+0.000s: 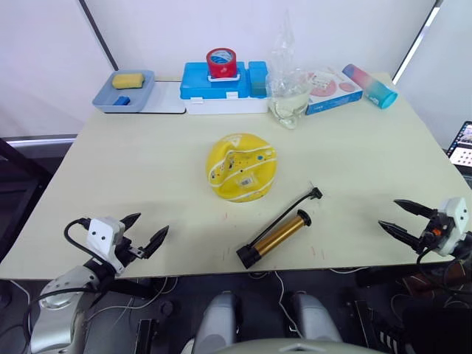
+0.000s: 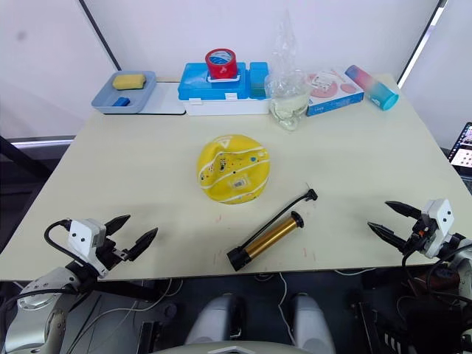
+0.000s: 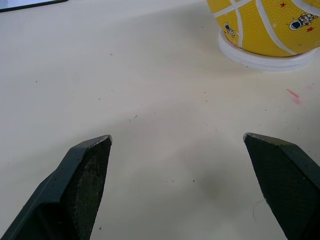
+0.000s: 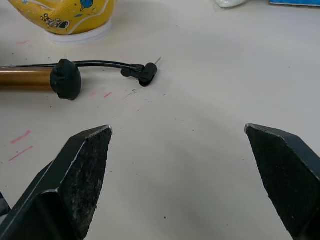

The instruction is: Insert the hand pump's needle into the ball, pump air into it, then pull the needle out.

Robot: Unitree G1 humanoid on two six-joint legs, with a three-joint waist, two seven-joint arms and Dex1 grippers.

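Ball (image 1: 241, 167), dented and yellow, sits mid-worktop (image 1: 133, 169) on a white ring; the hand pump (image 1: 279, 231) lies just beside it, nearer the robot, needle (image 4: 158, 60) untouched. Left tool (image 1: 146, 231) and right tool (image 1: 398, 218) hover released at the near edge.

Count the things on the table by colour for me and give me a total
Yellow: 2, the ball and sponge
Gold-bronze: 1, the hand pump
Red: 1, the tape roll
Blue: 3, the tray, storage box and small block
Clear: 1, the plastic bag
White and pink: 1, the flat box
Pink to teal: 1, the bottle
Total: 10
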